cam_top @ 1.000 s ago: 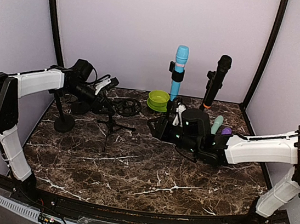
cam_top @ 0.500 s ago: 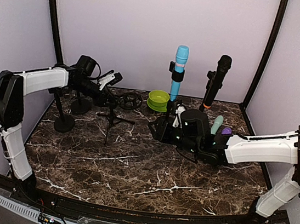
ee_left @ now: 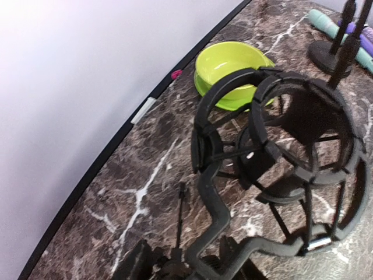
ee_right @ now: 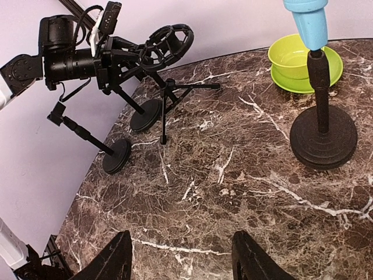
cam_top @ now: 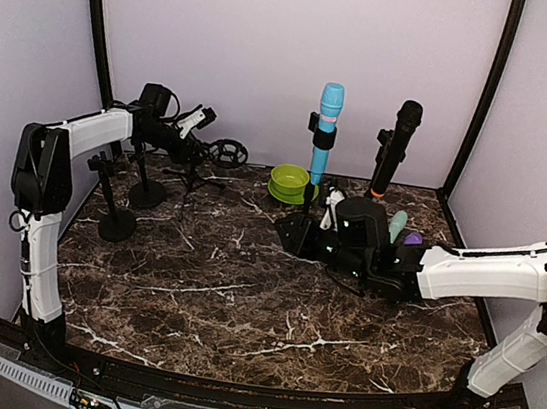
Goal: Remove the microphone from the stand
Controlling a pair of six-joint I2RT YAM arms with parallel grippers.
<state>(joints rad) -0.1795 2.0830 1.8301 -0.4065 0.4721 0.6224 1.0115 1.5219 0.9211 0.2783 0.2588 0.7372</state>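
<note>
- Movement of the tripod [cam_top: 194,166] is the main change. A second ago it stood out on the desk, left of centre. Now it hangs tilted by the far-left corner, carried there by the left gripper [cam_top: 184,130].
- Whether a leg tip touches the desk I cannot tell.
- The ring mount [ee_left: 280,157] on top of the tripod is empty in the left wrist view. This carry therefore takes no mic off anything, and I judge it a side step that clears space.
- The left arm runs up the left edge, its forearm stretched level toward the far edge and its wrist turned rightward. Its fingers are mostly hidden. Since the tripod travelled with the gripper, I take it to be clamped on the stem below the ring.
- The right arm has barely moved. It lies low, from the right edge toward the middle. The right gripper [ee_right: 183,259] has its fingers spread and holds nothing, short of the round base [ee_right: 323,137] under the blue mic [cam_top: 326,131].
- The blue mic and the black mic [cam_top: 395,145] stand upright in their clips at the far edge, right of centre. Neither is touched, so the removal has not begun.
- A green bowl [cam_top: 289,181] sits just left of the blue mic's stand.
</note>
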